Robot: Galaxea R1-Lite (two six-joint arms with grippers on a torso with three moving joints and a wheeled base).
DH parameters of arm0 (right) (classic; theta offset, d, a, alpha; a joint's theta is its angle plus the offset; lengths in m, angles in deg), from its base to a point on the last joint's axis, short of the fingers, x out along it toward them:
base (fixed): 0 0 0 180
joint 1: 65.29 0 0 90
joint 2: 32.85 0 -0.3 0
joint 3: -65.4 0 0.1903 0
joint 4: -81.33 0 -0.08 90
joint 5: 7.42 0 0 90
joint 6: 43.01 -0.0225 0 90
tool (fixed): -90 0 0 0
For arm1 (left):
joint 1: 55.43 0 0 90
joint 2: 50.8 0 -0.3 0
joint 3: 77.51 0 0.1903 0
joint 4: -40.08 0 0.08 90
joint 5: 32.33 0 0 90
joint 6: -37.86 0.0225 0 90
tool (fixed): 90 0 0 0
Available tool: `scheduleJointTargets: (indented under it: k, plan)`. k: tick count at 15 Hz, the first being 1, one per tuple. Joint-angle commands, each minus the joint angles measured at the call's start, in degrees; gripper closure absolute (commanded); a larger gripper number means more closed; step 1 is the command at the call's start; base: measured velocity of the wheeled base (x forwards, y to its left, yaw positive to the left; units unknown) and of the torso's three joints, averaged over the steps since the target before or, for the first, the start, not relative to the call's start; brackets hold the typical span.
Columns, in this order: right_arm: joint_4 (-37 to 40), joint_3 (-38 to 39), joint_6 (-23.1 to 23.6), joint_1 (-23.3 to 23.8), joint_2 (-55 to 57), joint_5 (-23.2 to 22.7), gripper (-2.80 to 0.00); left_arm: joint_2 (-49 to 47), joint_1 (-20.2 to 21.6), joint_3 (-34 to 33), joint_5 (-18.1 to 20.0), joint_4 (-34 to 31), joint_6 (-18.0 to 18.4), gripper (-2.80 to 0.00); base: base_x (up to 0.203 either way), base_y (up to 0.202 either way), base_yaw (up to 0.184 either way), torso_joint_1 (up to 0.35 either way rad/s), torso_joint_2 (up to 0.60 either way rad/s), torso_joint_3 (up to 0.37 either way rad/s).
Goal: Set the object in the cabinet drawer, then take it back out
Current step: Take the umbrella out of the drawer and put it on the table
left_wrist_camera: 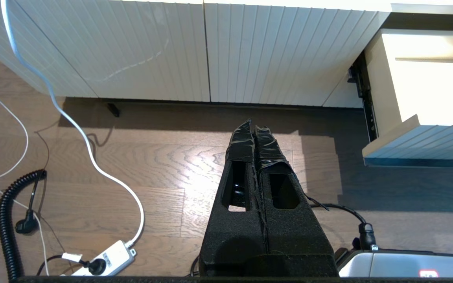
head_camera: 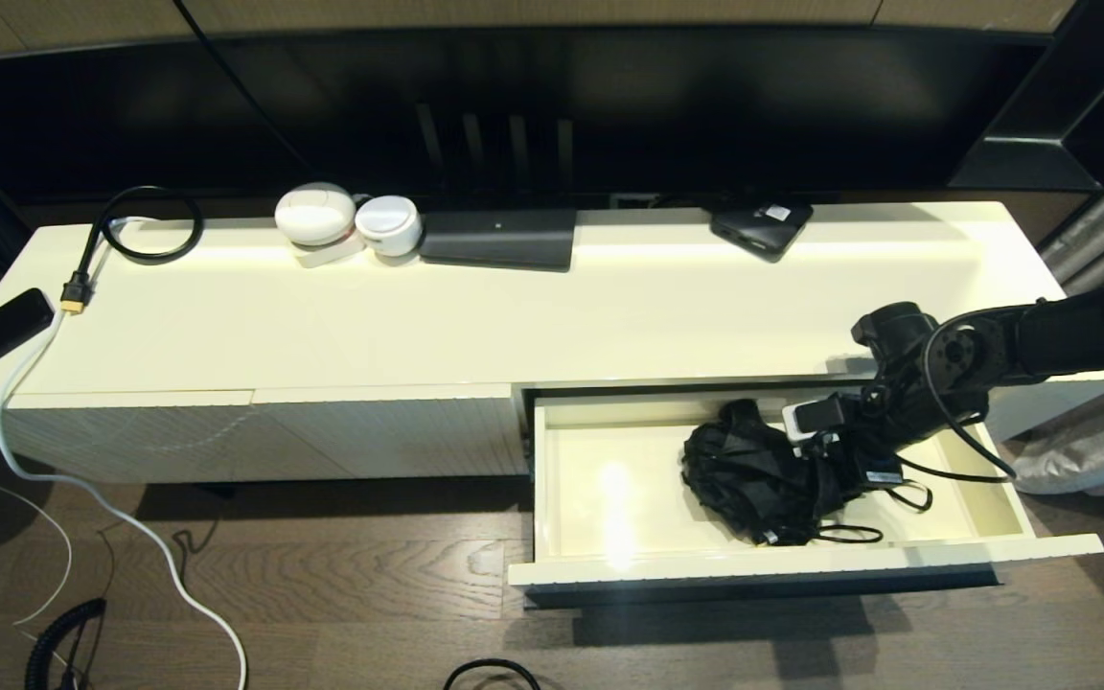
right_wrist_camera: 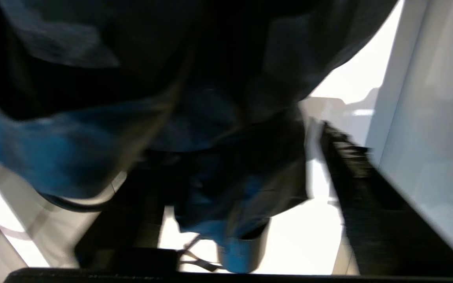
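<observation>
The right gripper [head_camera: 825, 450] is reached down into the open cabinet drawer [head_camera: 609, 565], at the right end of a folded black umbrella [head_camera: 758, 470]. In the right wrist view the umbrella [right_wrist_camera: 195, 129] fills most of the space between the two fingers [right_wrist_camera: 372, 188], with a gap of bright drawer floor showing beside one finger; the fingers are seen apart around the fabric, but whether they press on it cannot be told. The umbrella lies on the drawer's smooth cream floor, in the right half, with its thin black strap [head_camera: 849, 533] looped toward the front wall. The drawer is pulled out from the right side of a low cream cabinet, whose top [head_camera: 552, 316] carries two white rounded devices [head_camera: 346, 222], a flat dark box [head_camera: 499, 240] and a black cable [head_camera: 145, 225]. The left gripper [left_wrist_camera: 256, 135] is held low over the wooden floor [left_wrist_camera: 163, 165] in front of the ribbed cabinet panels [left_wrist_camera: 163, 51], with its fingers pressed together and nothing between them.
</observation>
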Motion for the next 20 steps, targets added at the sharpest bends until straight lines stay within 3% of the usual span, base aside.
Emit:
scheduleJointTargets:
  k: [1, 20]
  plan:
    - [0.05, -0.02, 0.50, 0.00, 0.11, -0.04, 0.00, 0.00, 0.00, 0.00, -0.04, 0.02, -0.03, 0.00, 0.000, 0.000, 0.000, 0.000, 0.00, 0.000]
    - [1.34, 1.12, -0.28, -0.70, -4.06, -0.06, 0.00, 0.00, 0.03, 0.00, -0.04, 0.02, -0.03, 0.00, 0.000, 0.000, 0.000, 0.000, 0.00, 0.000]
